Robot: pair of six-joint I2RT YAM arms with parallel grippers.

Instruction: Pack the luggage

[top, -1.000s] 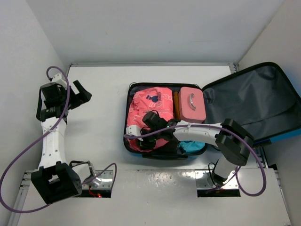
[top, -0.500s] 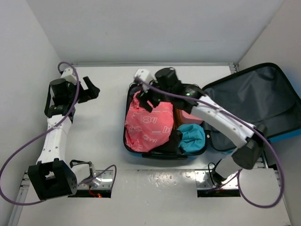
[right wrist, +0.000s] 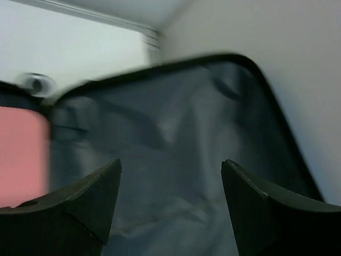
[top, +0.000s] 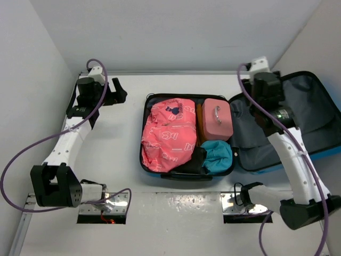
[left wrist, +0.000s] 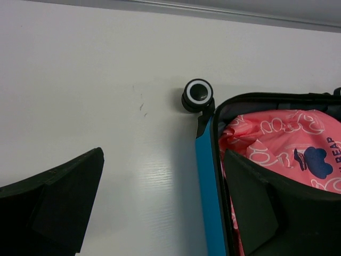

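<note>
From my left wrist: my left gripper [left wrist: 163, 154] stands wide open and holds nothing. Bare white table [left wrist: 80, 80] shows under it and out to its left. The luggage [left wrist: 205, 181] lies just ahead and to the right of this gripper. Its bright blue shell edge runs up through the gap close to my right-hand finger, and a black wheel [left wrist: 198, 94] sits at the corner ahead. Inside the shell is a pink printed bag [left wrist: 272, 138], partly hidden behind that same finger.

From my right wrist the picture is blurred. My right gripper [right wrist: 171, 165] is spread apart too, and nothing is held in it. Straight ahead of it, filling the gap, is the dark grey lining of the lid [right wrist: 170, 122], whose black rim curves across above. To the gripper's left is a patch of the pink box case [right wrist: 21, 154], with what looks like another wheel [right wrist: 33, 84] beyond it. To the right stands a plain wall [right wrist: 277, 53].

From above, the luggage lies open on the table between my two arms, with the packed half in the middle and the lid thrown back to the right. The pink printed bag fills the left part of the packed half. The pink box case sits at the far right, with a teal cloth [top: 217, 154] in front of it and a dark item [top: 198, 159] between cloth and bag. My left gripper hangs over the table's far left, well apart from the shell — the luggage is off to its right. My right gripper is up near the far end of the hinge, with the lid below and to its right.
</note>
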